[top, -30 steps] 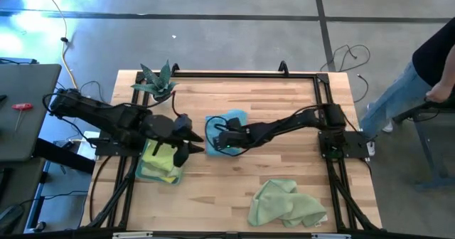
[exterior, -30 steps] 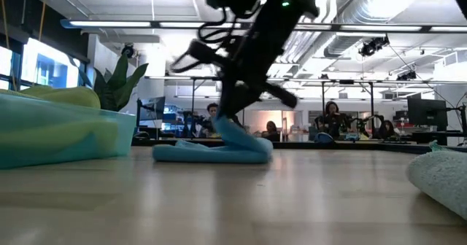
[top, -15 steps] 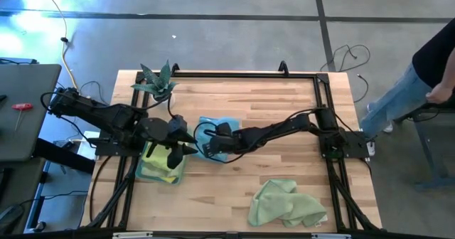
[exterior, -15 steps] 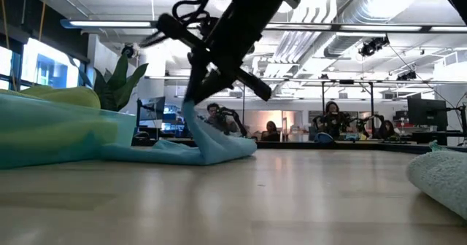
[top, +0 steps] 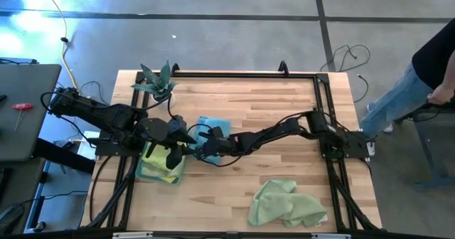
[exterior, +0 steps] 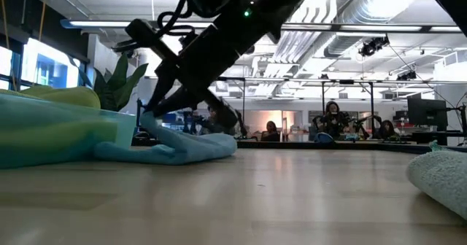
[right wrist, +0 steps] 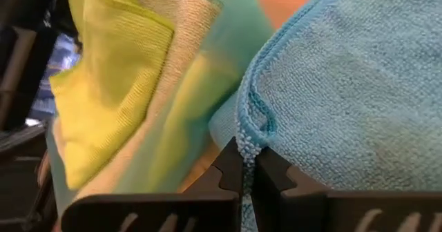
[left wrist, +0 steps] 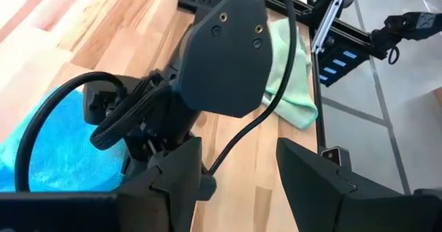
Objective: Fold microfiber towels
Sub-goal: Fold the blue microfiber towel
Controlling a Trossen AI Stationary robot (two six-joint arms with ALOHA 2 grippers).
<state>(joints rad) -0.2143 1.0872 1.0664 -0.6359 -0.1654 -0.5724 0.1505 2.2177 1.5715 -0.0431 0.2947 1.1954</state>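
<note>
A sky blue microfiber towel lies on the wooden table beside a teal plastic bin of yellow towels. My right gripper reaches across from the right and is shut on the blue towel's left edge, close to the bin. My left gripper hovers open above the bin, holding nothing; its wrist view looks onto the right arm's wrist. A crumpled pale green towel rests near the front edge. My right gripper pinches the blue towel's hemmed edge between its two fingertips. The fingers slant down from the table's right side. The pinched edge stands a little above the table; the rest of the towel lies on the wood. One layer or several, I cannot tell.
A small spiky potted plant stands at the far left corner. A black frame runs along the table's far and side edges. A person stands off the table's right. Bare wood shows between the blue towel and the pale green one.
My right gripper has moved toward the table's left edge. It has dragged the blue towel along the table toward the bin; the raised, pinched edge now sits right beside the bin.
</note>
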